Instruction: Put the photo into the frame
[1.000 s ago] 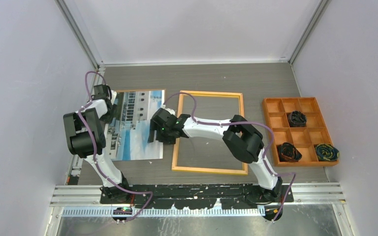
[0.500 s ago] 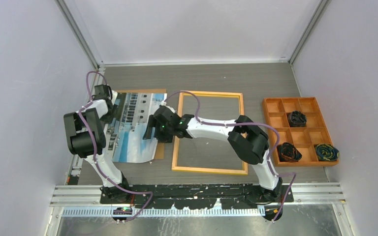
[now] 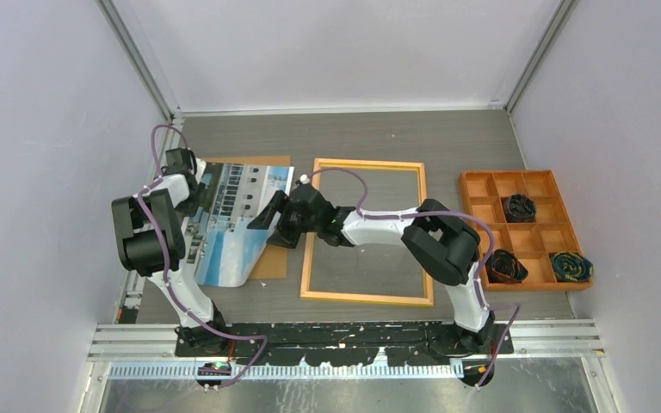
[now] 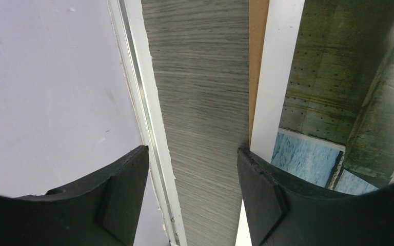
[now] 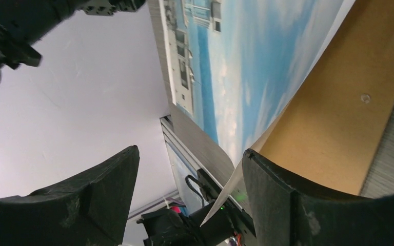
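The photo point(image 3: 228, 228) of sky and buildings lies on a brown backing board point(image 3: 273, 260) at the left, and its right edge curls up off the board. My right gripper point(image 3: 267, 222) is tilted at that raised edge and stands open. In the right wrist view point(image 5: 190, 154) the photo point(image 5: 246, 66) leans on one finger, with its corner between the jaws. My left gripper point(image 3: 194, 196) is open at the photo's left edge point(image 4: 277, 77), and in the left wrist view point(image 4: 192, 151) bare table and the metal rail lie between its fingers. The frame point(image 3: 366, 163) lies flat to the right with table showing through it.
An orange compartment tray point(image 3: 508, 175) with dark cord bundles point(image 3: 519, 206) stands at the right. The side wall and its metal rail point(image 4: 149, 102) run close beside my left gripper. The right arm stretches across the frame's left rail.
My right gripper has slid left and tipped up under the photo's right edge, lifting and curling it and uncovering more of the brown board. The left arm has stayed put.
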{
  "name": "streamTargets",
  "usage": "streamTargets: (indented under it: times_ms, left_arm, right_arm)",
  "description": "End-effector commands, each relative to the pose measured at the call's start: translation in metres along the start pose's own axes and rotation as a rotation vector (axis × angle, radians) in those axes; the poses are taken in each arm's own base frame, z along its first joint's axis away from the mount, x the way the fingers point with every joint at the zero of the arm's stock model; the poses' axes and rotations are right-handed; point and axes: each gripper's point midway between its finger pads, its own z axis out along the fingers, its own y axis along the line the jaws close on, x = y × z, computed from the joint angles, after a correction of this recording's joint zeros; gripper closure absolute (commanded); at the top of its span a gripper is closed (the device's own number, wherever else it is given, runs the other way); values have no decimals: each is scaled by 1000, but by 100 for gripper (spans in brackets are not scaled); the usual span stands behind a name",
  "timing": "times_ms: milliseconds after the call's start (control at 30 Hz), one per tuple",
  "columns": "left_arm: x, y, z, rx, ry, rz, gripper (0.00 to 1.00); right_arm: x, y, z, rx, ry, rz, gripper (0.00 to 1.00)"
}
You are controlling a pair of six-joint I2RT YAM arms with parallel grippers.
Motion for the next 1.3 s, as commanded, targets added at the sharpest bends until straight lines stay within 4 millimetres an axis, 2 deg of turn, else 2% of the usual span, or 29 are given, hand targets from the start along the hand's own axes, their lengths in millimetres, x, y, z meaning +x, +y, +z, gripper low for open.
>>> streamTargets:
  times_ms: [0, 100, 233, 533, 800, 1000, 1267]
  left_arm:
    - [21, -28, 7, 93, 50, 33, 34]
    - [19, -26, 6, 90, 44, 32, 34]
    - [18, -26, 4, 94, 43, 28, 34]
    - [17, -24, 0, 97, 39, 35, 34]
    - [19, -25, 1, 101, 48, 43, 34]
    - [20, -24, -1, 100, 46, 56, 35]
    - [24, -27, -2, 114, 53, 67, 35]
  right_arm:
    - [17, -3, -4, -9, 46, 58, 23]
    - [32, -24, -5, 80, 73, 42, 25]
    - [41, -49, -7, 160, 73, 65, 28]
    - [58, -80, -13, 329, 95, 34, 32]
    - [81, -78, -11, 356, 142, 8, 30]
    - [89, -81, -11, 400, 127, -2, 28]
    - [94, -83, 12, 315, 84, 48, 28]
